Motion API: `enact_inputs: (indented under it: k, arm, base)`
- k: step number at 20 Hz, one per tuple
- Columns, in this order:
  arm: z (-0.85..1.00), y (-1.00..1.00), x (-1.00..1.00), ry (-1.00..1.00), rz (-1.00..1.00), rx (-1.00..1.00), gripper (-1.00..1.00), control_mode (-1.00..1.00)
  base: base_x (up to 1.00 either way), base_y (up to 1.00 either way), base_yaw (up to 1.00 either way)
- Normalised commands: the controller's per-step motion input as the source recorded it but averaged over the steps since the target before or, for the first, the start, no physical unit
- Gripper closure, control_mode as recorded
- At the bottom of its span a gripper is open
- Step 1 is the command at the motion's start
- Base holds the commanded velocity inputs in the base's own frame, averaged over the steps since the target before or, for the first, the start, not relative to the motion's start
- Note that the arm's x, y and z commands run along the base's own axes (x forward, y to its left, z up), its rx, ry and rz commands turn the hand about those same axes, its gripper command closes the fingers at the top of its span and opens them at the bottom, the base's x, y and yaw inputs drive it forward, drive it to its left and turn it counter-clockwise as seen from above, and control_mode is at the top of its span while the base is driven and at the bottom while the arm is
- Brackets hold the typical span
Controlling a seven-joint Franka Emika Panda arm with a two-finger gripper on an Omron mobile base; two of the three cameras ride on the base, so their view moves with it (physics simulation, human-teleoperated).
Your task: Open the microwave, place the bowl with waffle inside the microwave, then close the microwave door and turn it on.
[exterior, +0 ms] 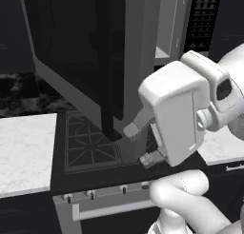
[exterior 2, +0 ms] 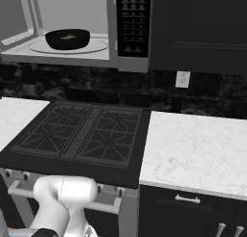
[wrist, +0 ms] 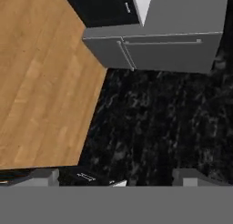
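Claw [exterior: 142, 145] open | microwave door [exterior: 81, 52] swung open, handle vertical | bowl [exterior 2: 67, 39] inside

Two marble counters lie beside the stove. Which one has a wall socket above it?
The counter right of the stove: the white socket sits on the dark wall above it.

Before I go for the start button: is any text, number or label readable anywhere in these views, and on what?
Nothing legible.
Microwave button panel: rows of pale marks, too small and blurred to read.
Stove knobs: no readable markings.
Wall outlet: no text.
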Motion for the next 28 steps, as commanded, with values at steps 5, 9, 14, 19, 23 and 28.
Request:
enact_inputs:
  k: [5, 9, 14, 19, 23, 28]
  arm:
    - [-0.39, 1.00, 0.88, 0.00, -0.57, -0.27, -1.00, -1.00]
    - [-0.21, 0.98, 0.58, -0.01, -0.64, -0.22, -1.00, -1.00]
    - [-0.27, 0.86, 0.96, 0.00, -0.68, -0.17, -1.00, -1.00]
    - [-0.19, 0.60, 1.00, 0.00, -0.63, -0.14, -1.00, -1.00]
    - [-0.24, 0.10, 1.00, 0.00, -0.55, -0.09, -1.00, -1.00]
    - [-0.40, -0.23, 1.00, 0.00, -0.47, -0.02, -1.00, -1.00]
  base:
    - [0.00, 0.00, 0.00]
    - [0.00, 0.00, 0.00]
    - [0.00, 0.00, 0.00]
    - [0.00, 0.00, 0.00]
    - [0.00, 0.00, 0.00]
    - [0.00, 0.00, 0.00]
